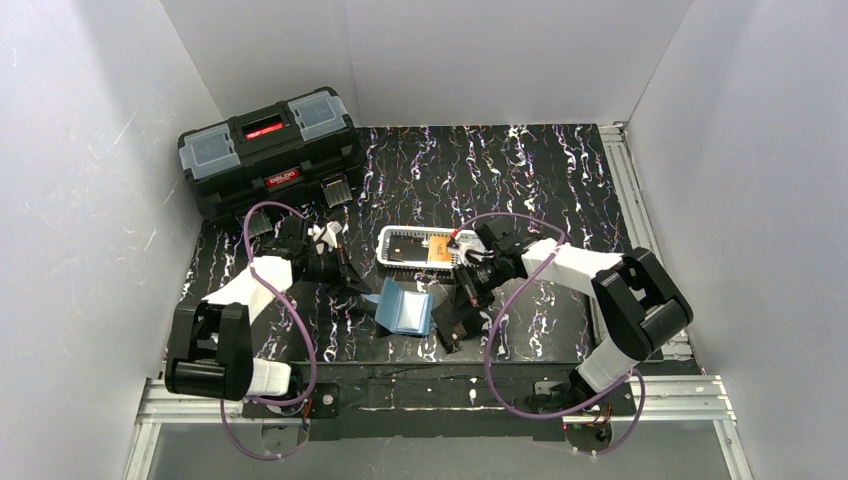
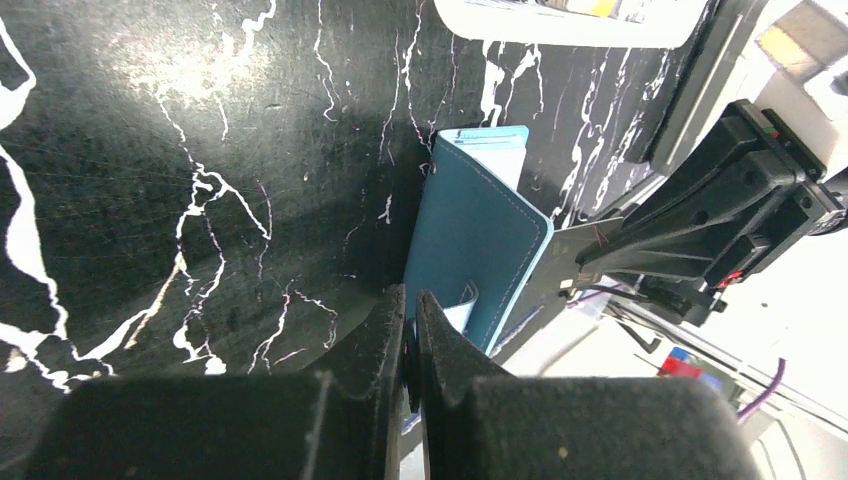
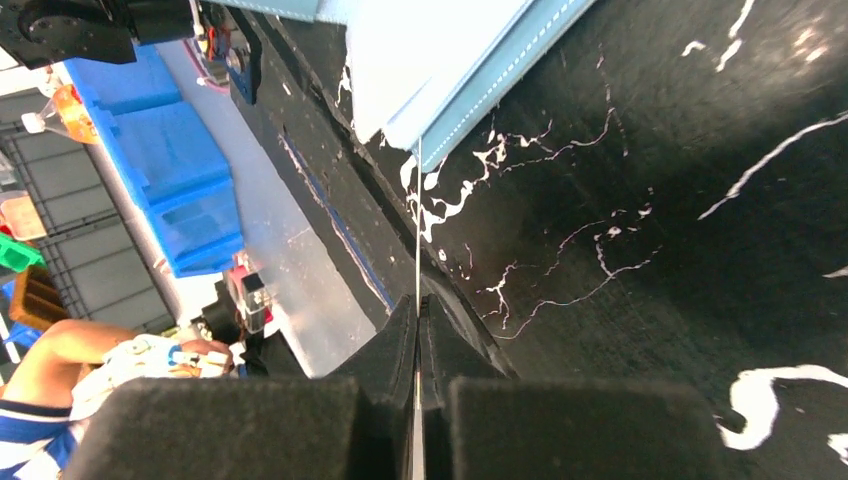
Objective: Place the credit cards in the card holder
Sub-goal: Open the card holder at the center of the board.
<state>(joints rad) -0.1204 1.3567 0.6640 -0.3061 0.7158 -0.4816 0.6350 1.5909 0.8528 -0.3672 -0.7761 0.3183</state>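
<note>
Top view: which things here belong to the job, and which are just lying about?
Belong:
blue wallet, pinched by the left gripper
thin card, edge-on in the right gripper
orange card and dark card in the basket

Lying about:
black toolbox
the basket, merely holding cards

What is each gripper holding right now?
Left gripper: closed on the wallet, at its edge.
Right gripper: closed on a thin card, seen edge-on.

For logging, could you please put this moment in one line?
left gripper: shut on card holder | right gripper: shut on dark card
</note>
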